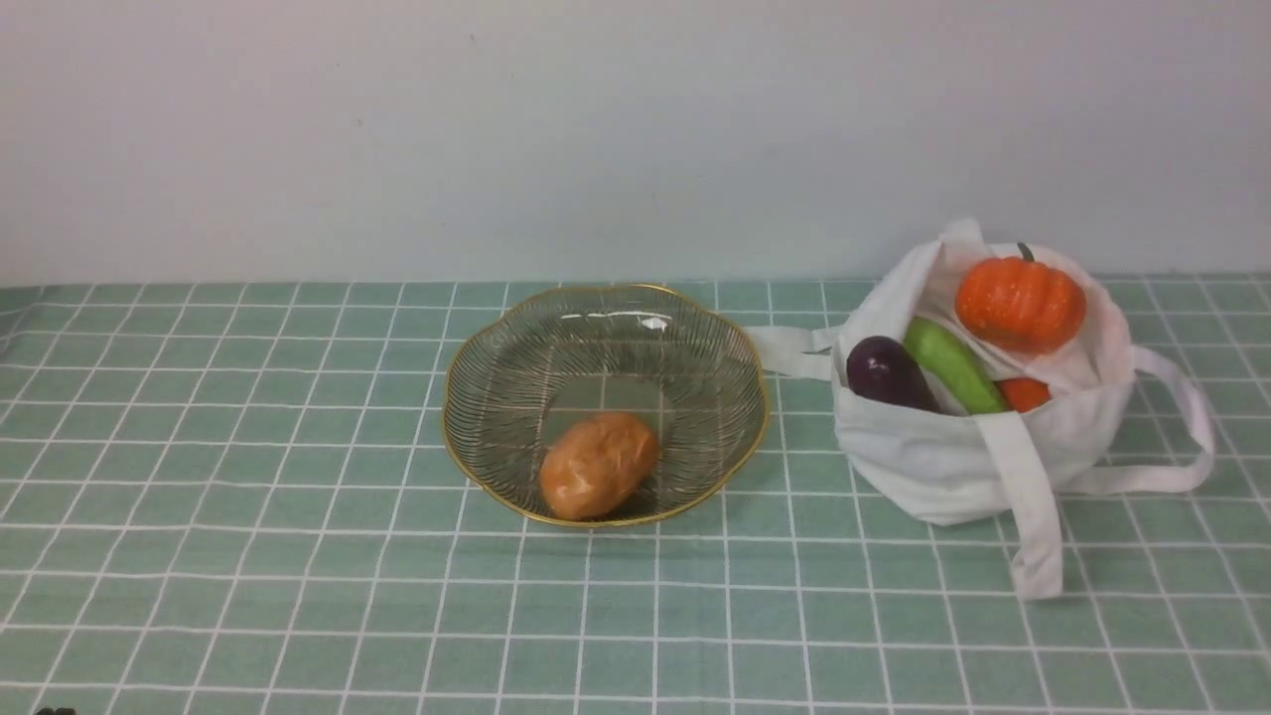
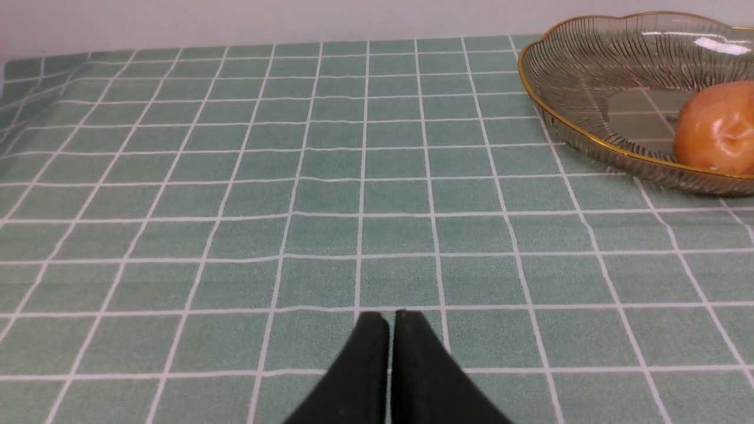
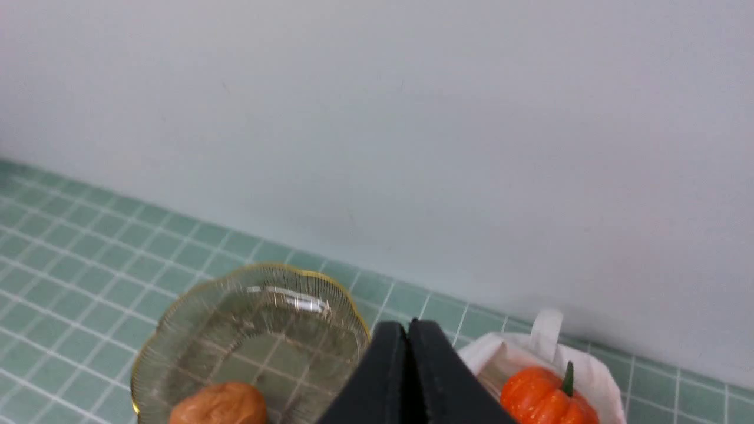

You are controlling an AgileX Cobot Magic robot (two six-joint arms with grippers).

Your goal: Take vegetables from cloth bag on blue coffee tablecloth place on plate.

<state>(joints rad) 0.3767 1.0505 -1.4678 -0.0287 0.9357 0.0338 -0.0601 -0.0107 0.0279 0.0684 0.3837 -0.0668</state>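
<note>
The potato [image 1: 598,465] lies in the glass plate [image 1: 496,397] at the middle of the teal checked tablecloth [image 1: 248,497]. The white cloth bag [image 1: 943,457] stands to the right of it and holds the pumpkin [image 1: 1020,303], the eggplant [image 1: 889,373], the cucumber [image 1: 953,365] and a partly hidden orange item [image 1: 1024,393]. Neither gripper shows in the front view. My left gripper [image 2: 390,318] is shut and empty low over bare cloth, to the left of the plate [image 2: 559,118] and potato [image 2: 716,126]. My right gripper [image 3: 407,327] is shut and empty, above the plate [image 3: 177,330], potato [image 3: 219,404] and pumpkin [image 3: 542,397].
A plain pale wall [image 1: 635,129] rises behind the table's far edge. The bag's long straps [image 1: 1033,526] lie on the cloth in front of and to the right of the bag. The cloth's left edge is rumpled [image 2: 23,76].
</note>
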